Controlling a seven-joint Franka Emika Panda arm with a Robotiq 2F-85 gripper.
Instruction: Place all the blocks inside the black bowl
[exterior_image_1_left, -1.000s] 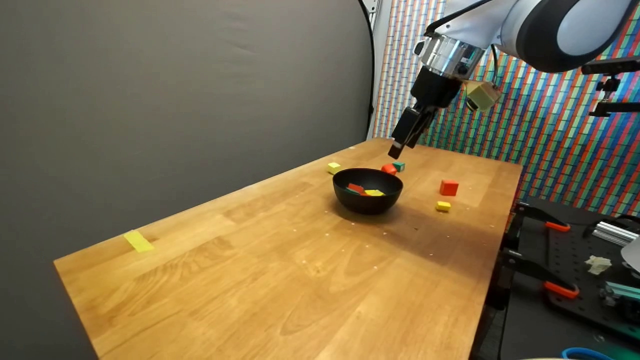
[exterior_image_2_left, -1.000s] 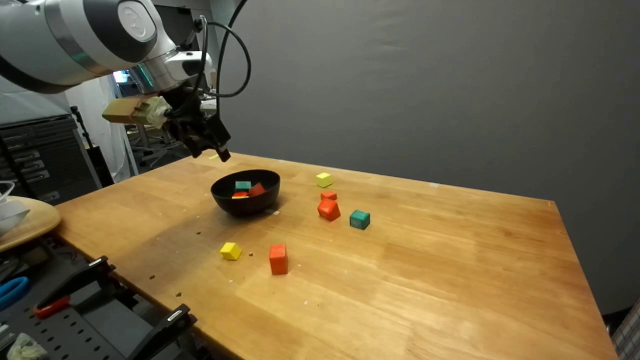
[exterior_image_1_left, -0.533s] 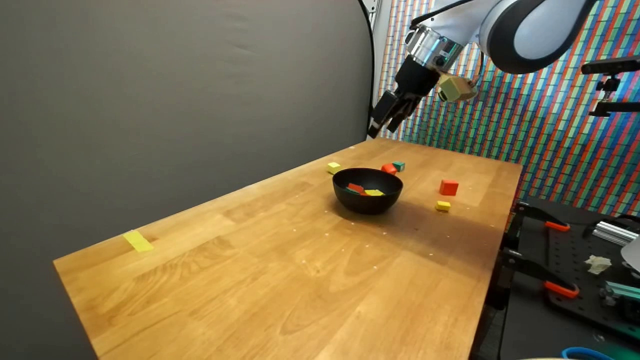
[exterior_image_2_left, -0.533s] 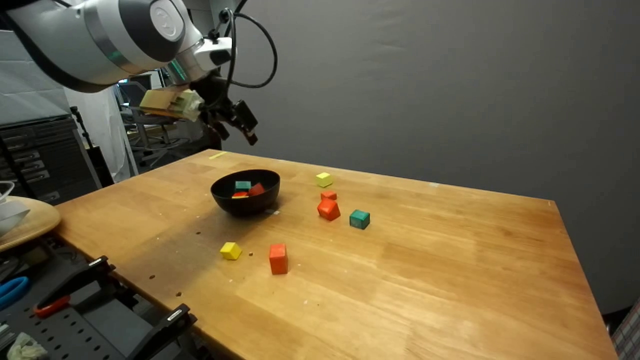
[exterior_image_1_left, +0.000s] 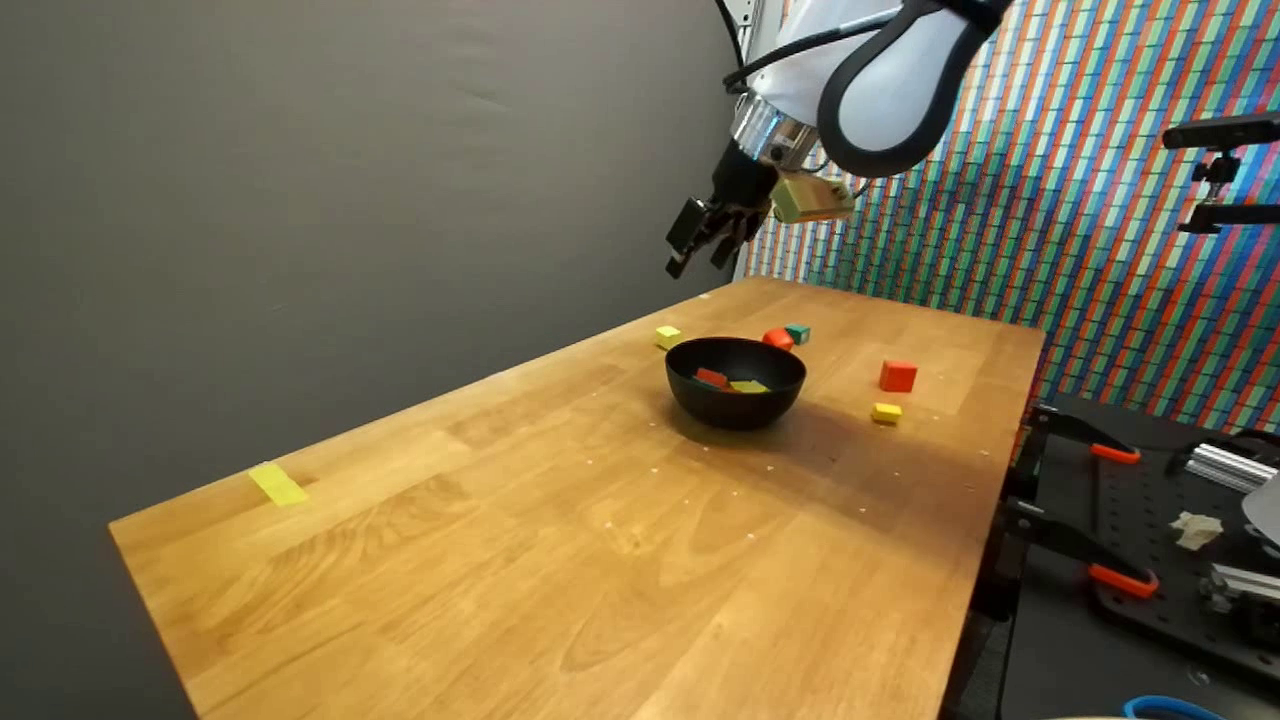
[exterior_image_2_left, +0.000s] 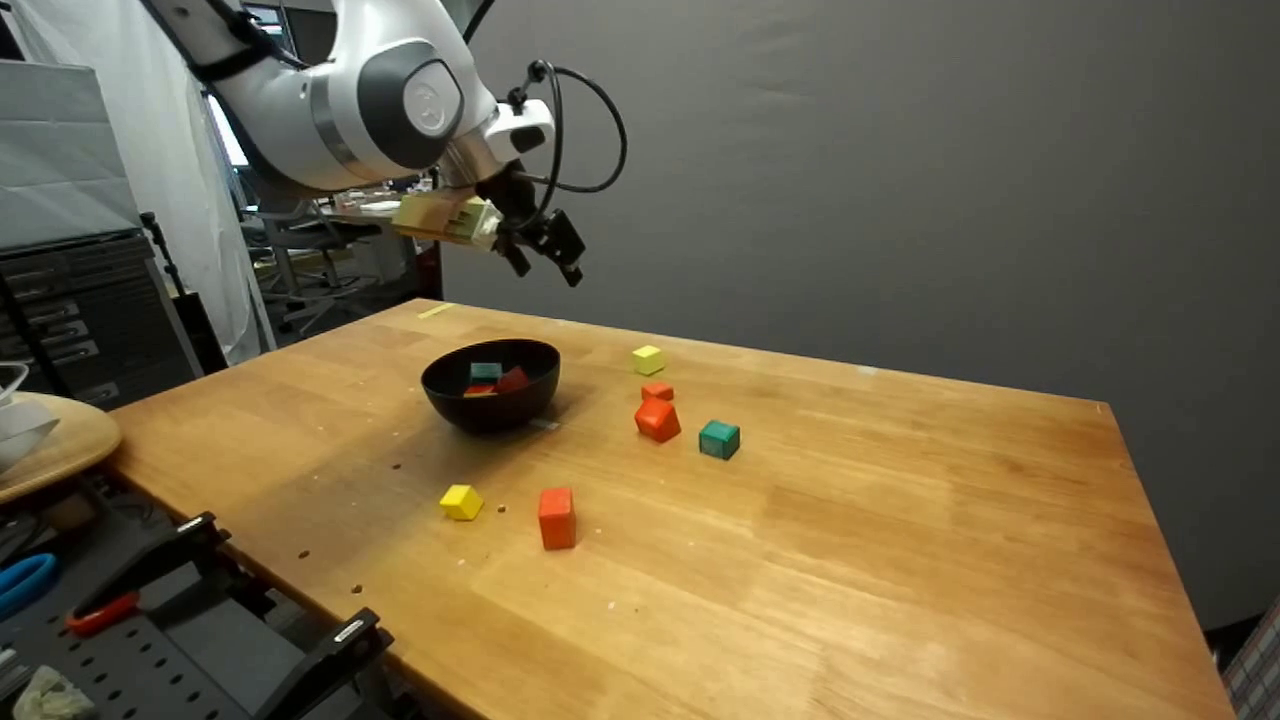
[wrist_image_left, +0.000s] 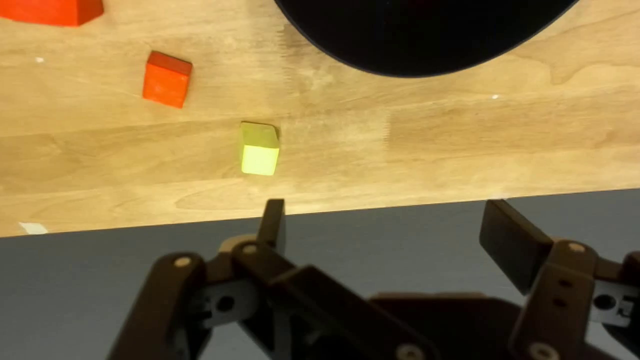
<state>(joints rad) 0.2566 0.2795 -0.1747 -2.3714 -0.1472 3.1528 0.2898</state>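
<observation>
The black bowl stands upright on the wooden table with green, red and yellow blocks inside. Outside it lie a pale yellow block near the far edge, a small orange-red block, a larger red block and a green block. Closer to the clamps are a yellow block and a taller red block. My gripper hangs well above the table, open, nothing between its fingers. In the wrist view the pale yellow block shows just beyond the left finger.
A grey backdrop runs along the table's far edge. Black clamps with orange-red tips grip the near edge, beside a dark perforated board. Yellow tape marks one table corner.
The arm has swung across from above the bowl's area toward the backdrop side, leftward in one exterior picture and rightward in another. Blocks and bowl have stayed put; the gripper remains open.
</observation>
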